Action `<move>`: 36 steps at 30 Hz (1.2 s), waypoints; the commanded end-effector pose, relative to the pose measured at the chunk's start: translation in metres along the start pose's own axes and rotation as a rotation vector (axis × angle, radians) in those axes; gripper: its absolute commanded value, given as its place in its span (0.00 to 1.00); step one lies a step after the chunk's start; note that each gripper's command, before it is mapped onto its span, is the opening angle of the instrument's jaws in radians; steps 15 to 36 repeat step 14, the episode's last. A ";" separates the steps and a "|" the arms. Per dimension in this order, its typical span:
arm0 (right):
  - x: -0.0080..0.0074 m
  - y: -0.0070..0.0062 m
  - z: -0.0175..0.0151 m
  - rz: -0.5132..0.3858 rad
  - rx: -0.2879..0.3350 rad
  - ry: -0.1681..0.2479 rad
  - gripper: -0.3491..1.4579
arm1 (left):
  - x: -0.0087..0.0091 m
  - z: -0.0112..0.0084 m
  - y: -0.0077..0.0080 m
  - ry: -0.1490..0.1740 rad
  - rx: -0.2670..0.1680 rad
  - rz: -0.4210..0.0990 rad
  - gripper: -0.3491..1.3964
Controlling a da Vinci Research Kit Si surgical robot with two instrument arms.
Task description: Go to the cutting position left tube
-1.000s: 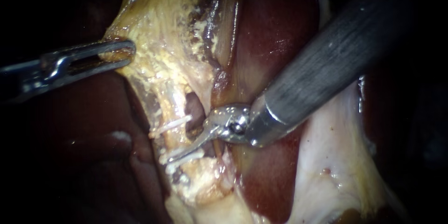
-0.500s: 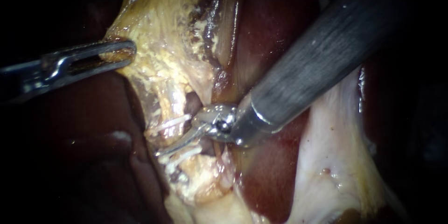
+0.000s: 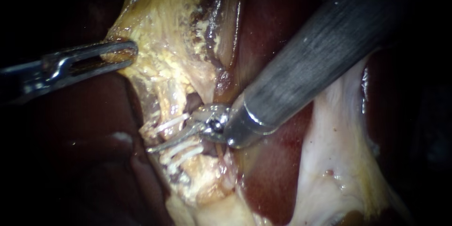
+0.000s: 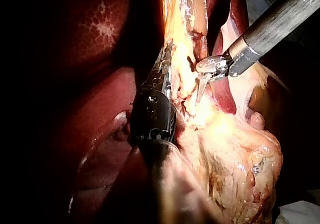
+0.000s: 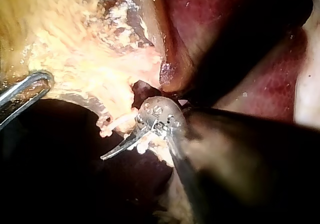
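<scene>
My left instrument [image 3: 128,50] comes in from the left, its slotted jaws shut on the edge of the yellowish gallbladder tissue [image 3: 165,33] and holding it taut. The left tube [image 3: 164,134] runs down from that tissue, with one white clip [image 3: 172,123] above and two white clips [image 3: 181,154] below. My right instrument [image 3: 150,149] has thin curved blades lying together, and they cross in front of the tube between the upper and lower clips. In the right wrist view the blade tip [image 5: 102,157] pokes out past the tube. In the left wrist view the blades [image 4: 200,100] point at the pale tissue beside my left instrument [image 4: 168,48].
Dark red liver [image 3: 278,28] lies behind the right shaft [image 3: 320,61] and to the left [image 3: 80,136]. A small dark window [image 3: 192,100] opens just right of the tube. Pale membrane [image 3: 339,132] hangs at the lower right.
My right instrument has slid left and a little up, so its blades now cross the tube between the clips. The left instrument has held still.
</scene>
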 end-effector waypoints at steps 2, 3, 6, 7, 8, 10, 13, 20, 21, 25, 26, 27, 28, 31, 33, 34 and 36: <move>0.0000 0.0000 0.0000 0.001 0.000 0.000 0.77 | 0.0000 0.0000 0.0000 0.000 0.000 0.000 0.00; 0.0000 0.0000 0.0001 0.001 0.000 0.000 0.77 | 0.0000 0.0000 0.0000 0.000 0.000 0.000 0.00; 0.0000 0.0001 0.0001 0.001 -0.001 0.000 0.77 | 0.0000 0.0000 0.0000 0.000 0.000 0.000 0.00; -0.0001 0.0001 0.0001 0.000 0.000 -0.001 0.77 | 0.0000 0.0000 0.0000 0.000 0.000 0.000 0.00; -0.0001 0.0001 0.0001 0.000 0.000 -0.001 0.77 | 0.0000 0.0000 0.0000 0.000 0.000 0.000 0.00; -0.0001 0.0001 0.0001 0.000 0.000 -0.001 0.77 | 0.0000 0.0000 0.0000 0.000 0.000 0.000 0.00; -0.0002 0.0001 0.0001 0.000 0.000 -0.001 0.77 | 0.0000 0.0001 0.0001 0.000 0.000 0.000 0.00; -0.0002 0.0001 0.0001 0.000 0.000 -0.002 0.77 | 0.0000 0.0001 0.0001 0.000 0.000 0.000 0.00; -0.0002 0.0001 0.0001 0.000 0.000 -0.002 0.77 | 0.0000 0.0001 0.0001 0.000 0.000 0.000 0.00; -0.0002 0.0001 0.0001 0.000 0.000 -0.002 0.77 | 0.0000 0.0001 0.0001 0.000 0.000 0.000 0.00; -0.0002 0.0001 0.0001 0.000 0.000 -0.002 0.77 | 0.0000 0.0001 0.0001 0.000 0.000 0.000 0.00; -0.0002 0.0001 0.0001 0.000 0.000 -0.002 0.77 | 0.0000 0.0001 0.0001 0.000 0.000 0.000 0.00; -0.0002 0.0001 0.0001 0.000 0.000 -0.002 0.77 | 0.0000 0.0001 0.0001 0.000 0.000 0.000 0.00; -0.0002 0.0001 0.0001 0.000 0.000 -0.002 0.77 | 0.0000 0.0001 0.0001 0.000 0.000 0.000 0.00; -0.0002 0.0001 0.0001 0.000 0.000 -0.002 0.77 | 0.0000 0.0001 0.0001 0.000 0.000 0.000 0.00; -0.0002 0.0001 0.0001 0.000 0.000 -0.002 0.77 | 0.0000 0.0001 0.0001 0.000 0.000 0.000 0.00; -0.0002 0.0001 0.0001 0.000 0.000 -0.002 0.77 | 0.0000 0.0001 0.0001 0.000 0.000 0.000 0.00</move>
